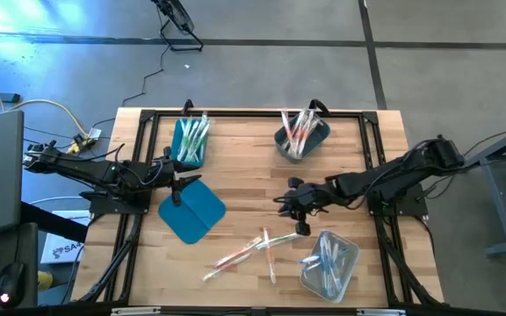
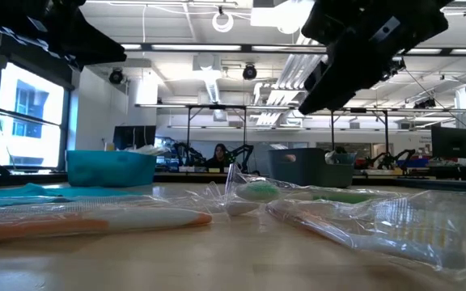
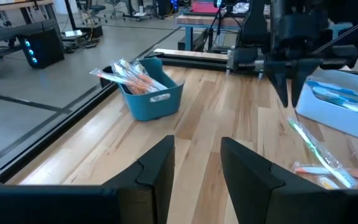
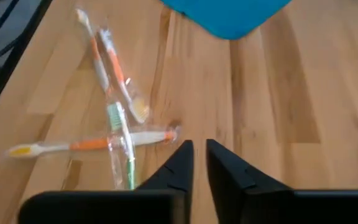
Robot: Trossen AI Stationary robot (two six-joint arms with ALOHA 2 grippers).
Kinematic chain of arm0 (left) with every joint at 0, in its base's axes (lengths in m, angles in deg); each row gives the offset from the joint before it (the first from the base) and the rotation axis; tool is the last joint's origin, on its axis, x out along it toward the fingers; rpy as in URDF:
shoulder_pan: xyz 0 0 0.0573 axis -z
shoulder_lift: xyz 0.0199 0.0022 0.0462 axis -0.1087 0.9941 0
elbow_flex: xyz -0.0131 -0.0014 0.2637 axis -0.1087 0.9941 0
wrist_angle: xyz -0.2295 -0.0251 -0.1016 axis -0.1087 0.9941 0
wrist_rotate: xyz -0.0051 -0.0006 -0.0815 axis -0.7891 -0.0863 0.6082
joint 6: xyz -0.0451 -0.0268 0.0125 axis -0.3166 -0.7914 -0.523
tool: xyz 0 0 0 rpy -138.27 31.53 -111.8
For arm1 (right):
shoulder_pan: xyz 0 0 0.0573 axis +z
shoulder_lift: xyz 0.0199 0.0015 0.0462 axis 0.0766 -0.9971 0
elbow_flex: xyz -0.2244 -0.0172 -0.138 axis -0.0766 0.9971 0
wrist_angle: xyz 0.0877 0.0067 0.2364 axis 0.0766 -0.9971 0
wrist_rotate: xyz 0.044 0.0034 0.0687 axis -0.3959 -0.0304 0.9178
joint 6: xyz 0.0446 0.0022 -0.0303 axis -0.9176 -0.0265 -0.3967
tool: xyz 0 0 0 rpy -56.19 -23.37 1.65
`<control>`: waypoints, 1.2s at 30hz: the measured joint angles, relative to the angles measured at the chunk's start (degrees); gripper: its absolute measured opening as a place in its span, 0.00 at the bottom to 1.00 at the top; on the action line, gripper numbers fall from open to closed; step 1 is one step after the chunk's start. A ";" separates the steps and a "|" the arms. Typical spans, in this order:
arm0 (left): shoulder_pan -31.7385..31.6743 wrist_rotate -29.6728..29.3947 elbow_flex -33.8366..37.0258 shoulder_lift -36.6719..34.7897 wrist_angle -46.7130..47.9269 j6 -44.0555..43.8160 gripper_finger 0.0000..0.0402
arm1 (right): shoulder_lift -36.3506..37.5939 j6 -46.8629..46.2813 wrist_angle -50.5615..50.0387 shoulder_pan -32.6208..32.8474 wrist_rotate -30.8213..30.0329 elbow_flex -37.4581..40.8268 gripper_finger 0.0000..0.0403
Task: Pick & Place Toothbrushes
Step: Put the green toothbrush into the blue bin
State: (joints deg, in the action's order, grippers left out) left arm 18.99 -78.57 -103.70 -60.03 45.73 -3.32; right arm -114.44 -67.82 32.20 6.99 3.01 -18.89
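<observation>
the right gripper [image 1: 299, 211] hangs over the middle of the counter [image 1: 244, 158], its fingers nearly closed with only a thin slit between them and nothing in their hold. the loose toothbrushes [image 1: 251, 248] lie scattered on the wood just beside it, toward the counter's near edge, between the flat teal lid [image 1: 191, 209] and the clear bin [image 1: 330, 263]. from the right wrist view they sit just left of the fingertips: a green one [image 4: 120, 144] pointing roughly along the gripper's reach, an orange one [image 4: 95, 145] lying across it. the right arm is clearly the nearer; i'd judge it must open up and drop onto one stick across its length. the left gripper [image 1: 176, 183] waits by the lid, fingers parted and empty, well apart from the pile.
</observation>
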 joint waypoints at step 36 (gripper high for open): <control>0.00 -0.04 -0.04 0.02 1.81 -0.39 0.32 | -17.05 1.58 -2.50 7.86 -0.48 -4.22 0.36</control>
State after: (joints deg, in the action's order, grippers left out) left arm 18.99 -78.61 -103.75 -60.01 47.54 -3.71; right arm -131.49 -66.24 29.70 14.85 2.53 -23.11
